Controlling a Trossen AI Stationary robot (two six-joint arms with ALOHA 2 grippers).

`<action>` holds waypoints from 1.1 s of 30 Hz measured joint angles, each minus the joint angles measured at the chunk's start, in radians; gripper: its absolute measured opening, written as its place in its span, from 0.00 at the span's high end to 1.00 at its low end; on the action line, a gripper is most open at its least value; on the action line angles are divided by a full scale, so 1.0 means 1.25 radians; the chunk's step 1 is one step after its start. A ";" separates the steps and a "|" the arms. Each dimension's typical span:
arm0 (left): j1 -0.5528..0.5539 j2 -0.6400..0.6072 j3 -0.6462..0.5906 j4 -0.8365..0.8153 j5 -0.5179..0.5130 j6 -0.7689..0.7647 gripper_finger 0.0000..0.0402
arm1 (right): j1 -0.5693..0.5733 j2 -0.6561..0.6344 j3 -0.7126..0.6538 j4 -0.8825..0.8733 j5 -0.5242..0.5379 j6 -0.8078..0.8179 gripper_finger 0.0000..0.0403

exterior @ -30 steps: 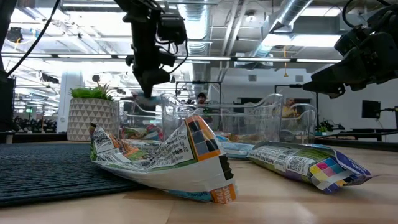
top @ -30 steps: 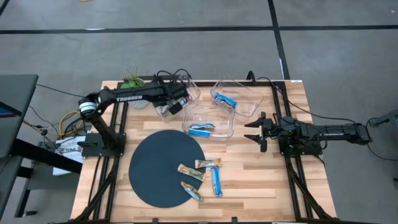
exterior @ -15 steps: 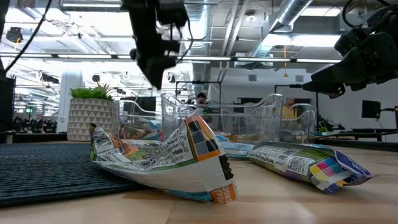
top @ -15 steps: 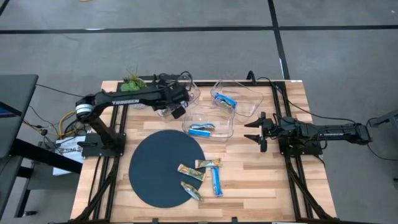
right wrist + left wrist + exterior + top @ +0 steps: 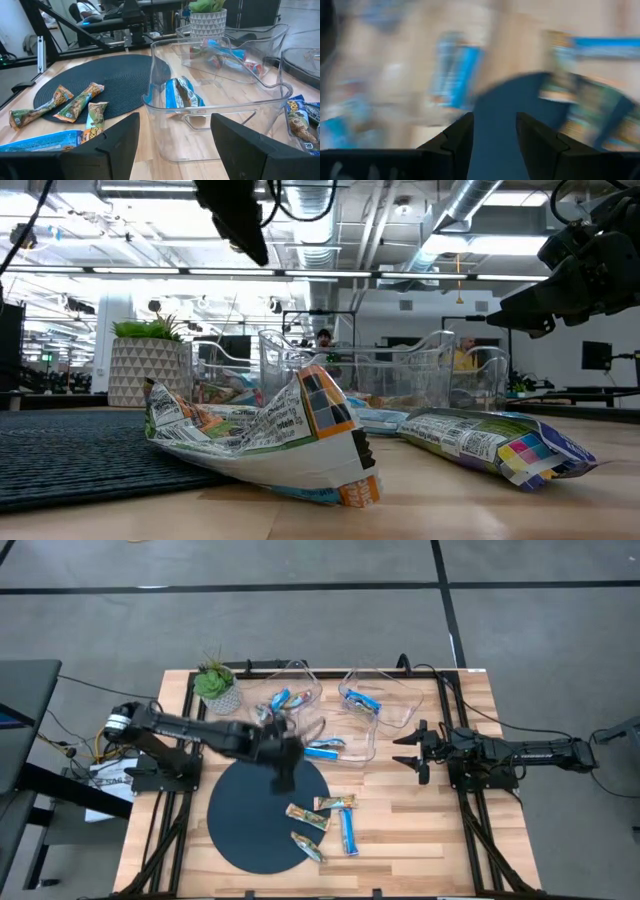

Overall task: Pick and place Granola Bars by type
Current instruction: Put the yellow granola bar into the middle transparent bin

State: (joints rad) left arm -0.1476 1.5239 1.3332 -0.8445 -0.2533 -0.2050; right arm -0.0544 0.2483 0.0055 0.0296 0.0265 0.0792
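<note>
On the wooden desk (image 5: 420, 830) a dark round mat (image 5: 245, 825) lies in front of three clear bins (image 5: 345, 740) and a small potted plant (image 5: 217, 685). The left arm reaches across to the mat's far edge, its left gripper (image 5: 284, 778) blurred over the mat, while the right gripper (image 5: 408, 752) rests to the right of the bins with its fingers spread and nothing between them. Four Granola Bars (image 5: 325, 825) lie at the mat's right edge and just beside it; each bin holds a blue-wrapped bar.
</note>
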 joint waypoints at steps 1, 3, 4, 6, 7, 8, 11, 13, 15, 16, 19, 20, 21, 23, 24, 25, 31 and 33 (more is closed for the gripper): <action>-0.024 0.006 0.000 0.005 0.027 0.000 0.65 | 0.000 0.000 0.000 0.000 0.000 0.000 0.41; -0.071 0.018 0.000 0.006 0.052 0.002 0.65 | 0.000 0.000 0.000 0.000 0.000 0.000 0.41; -0.094 0.027 0.000 0.007 0.052 0.004 0.65 | 0.000 0.000 0.000 0.000 0.000 0.000 0.41; -0.132 0.048 0.001 0.017 0.050 0.009 0.65 | 0.000 0.000 0.000 0.000 0.000 0.000 0.41; -0.147 0.061 0.001 0.018 0.051 0.011 0.65 | 0.000 0.000 0.000 0.001 0.000 0.000 0.41; -0.159 0.073 0.001 0.024 0.056 0.014 0.65 | 0.000 0.000 0.000 0.002 0.000 0.000 0.41; -0.179 0.117 0.001 0.056 0.077 0.039 0.65 | 0.000 0.000 0.000 0.000 0.000 0.000 0.41; -0.187 0.147 0.000 0.077 0.080 0.060 0.65 | 0.000 0.000 0.000 0.000 0.000 0.000 0.41; -0.194 0.172 0.000 0.106 0.080 0.084 0.65 | 0.000 0.000 0.000 0.000 0.000 0.000 0.41; -0.197 0.185 0.000 0.116 0.080 0.094 0.65 | 0.000 0.000 0.000 0.000 0.000 0.000 0.41; -0.201 0.219 0.000 0.137 0.080 0.115 0.65 | 0.000 0.000 0.000 0.000 0.000 0.000 0.41; -0.202 0.230 0.000 0.142 0.080 0.121 0.65 | 0.000 0.000 0.000 0.000 0.000 0.000 0.41; -0.203 0.240 0.000 0.148 0.080 0.125 0.65 | 0.000 0.000 0.000 0.000 0.000 0.000 0.41; -0.206 0.258 0.000 0.167 0.074 0.127 0.65 | 0.000 0.000 0.000 0.000 0.000 0.000 0.41; -0.207 0.266 0.000 0.180 0.068 0.128 0.65 | 0.000 0.000 0.000 0.000 0.000 0.000 0.41; -0.209 0.277 0.000 0.190 0.065 0.128 0.65 | 0.000 0.000 0.000 0.000 0.000 0.000 0.41; -0.210 0.302 0.001 0.223 0.069 0.109 0.62 | 0.000 0.000 0.000 0.000 0.000 0.000 0.41; -0.210 0.302 0.001 0.224 0.070 0.108 0.60 | 0.000 0.000 0.000 0.000 0.000 0.000 0.41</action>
State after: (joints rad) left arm -0.4103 1.9018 1.3350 -0.5650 -0.1653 -0.0697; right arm -0.0545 0.2485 0.0054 0.0296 0.0264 0.0794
